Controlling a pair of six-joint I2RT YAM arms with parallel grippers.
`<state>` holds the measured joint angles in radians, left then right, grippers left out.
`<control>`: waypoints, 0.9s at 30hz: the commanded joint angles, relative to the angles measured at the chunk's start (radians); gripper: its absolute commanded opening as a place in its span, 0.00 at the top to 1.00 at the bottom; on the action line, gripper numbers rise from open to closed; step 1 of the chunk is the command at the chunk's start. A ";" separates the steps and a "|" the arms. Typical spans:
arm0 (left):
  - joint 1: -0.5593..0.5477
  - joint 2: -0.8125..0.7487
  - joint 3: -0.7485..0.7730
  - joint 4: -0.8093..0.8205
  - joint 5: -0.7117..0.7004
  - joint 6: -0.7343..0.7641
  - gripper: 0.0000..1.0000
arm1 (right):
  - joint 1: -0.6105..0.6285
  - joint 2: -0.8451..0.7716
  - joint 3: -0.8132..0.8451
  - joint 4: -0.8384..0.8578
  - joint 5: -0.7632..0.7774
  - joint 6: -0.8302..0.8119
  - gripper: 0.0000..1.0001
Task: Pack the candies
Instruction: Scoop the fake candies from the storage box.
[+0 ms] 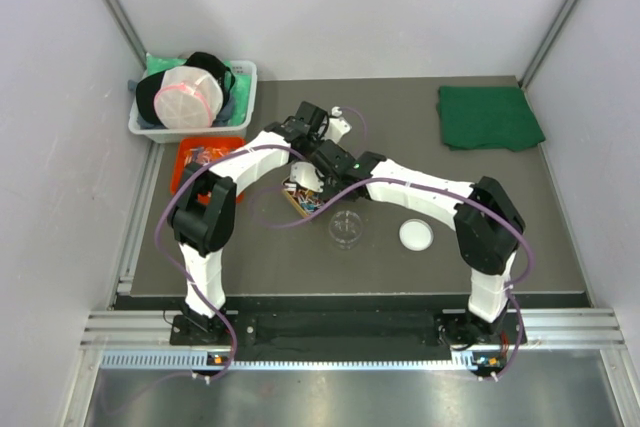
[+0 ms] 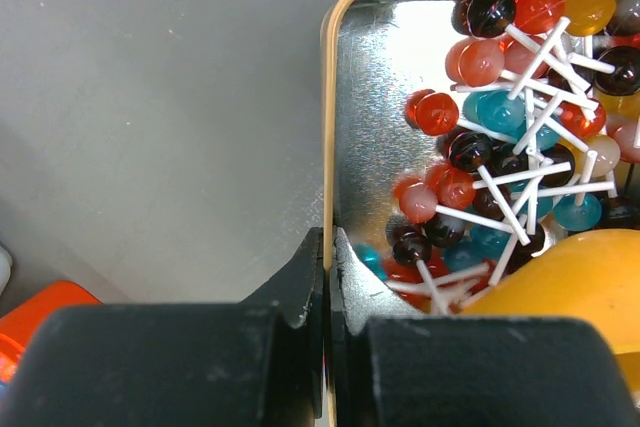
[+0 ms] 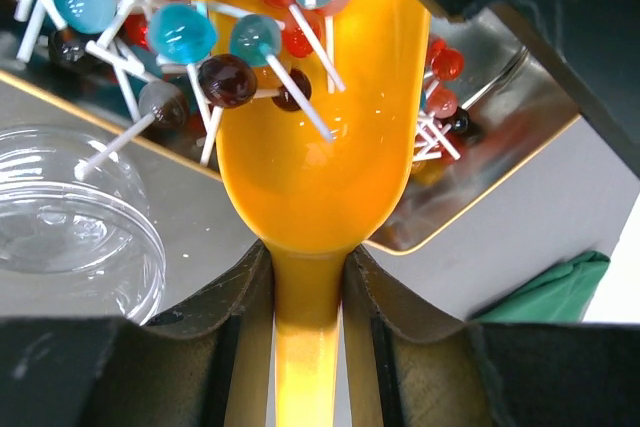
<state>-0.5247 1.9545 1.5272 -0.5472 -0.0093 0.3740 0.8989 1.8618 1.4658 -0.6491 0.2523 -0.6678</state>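
Note:
The candies [image 2: 500,147] are small lollipops on white sticks, in red, blue, black and orange. They lie in an open metal tin [image 2: 370,97] at mid-table [image 1: 303,199]. My left gripper [image 2: 328,247] is shut on the tin's side wall, one finger inside and one outside. My right gripper [image 3: 308,267] is shut on the handle of the orange scoop [image 3: 310,177]. The scoop's bowl reaches into the tin and carries several candies [image 3: 225,77]. The scoop also shows in the left wrist view [image 2: 570,277]. In the top view both grippers, left [image 1: 296,175] and right [image 1: 322,187], meet over the tin.
A clear round container [image 1: 347,229] stands just in front of the tin, also seen in the right wrist view [image 3: 70,227]. Its white lid [image 1: 415,235] lies to the right. A green cloth [image 1: 488,117] is back right. An orange tray [image 1: 195,162] and a white basket [image 1: 195,97] are back left.

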 commanded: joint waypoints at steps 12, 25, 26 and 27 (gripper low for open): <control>0.008 -0.008 0.013 0.072 -0.044 -0.037 1.00 | -0.038 -0.072 0.008 -0.047 -0.026 0.053 1.00; 0.009 0.007 0.008 0.072 -0.043 -0.047 1.00 | -0.080 -0.061 0.034 -0.098 -0.041 0.031 1.00; 0.009 0.009 0.007 0.073 -0.043 -0.049 1.00 | -0.078 -0.061 0.039 -0.119 -0.048 0.030 1.00; 0.009 0.011 0.008 0.075 -0.044 -0.047 1.00 | -0.078 -0.061 0.045 -0.133 -0.071 0.024 1.00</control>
<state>-0.5255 1.9667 1.5272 -0.5159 -0.0162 0.3286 0.8516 1.8477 1.4666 -0.6777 0.2001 -0.6540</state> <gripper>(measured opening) 0.023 0.286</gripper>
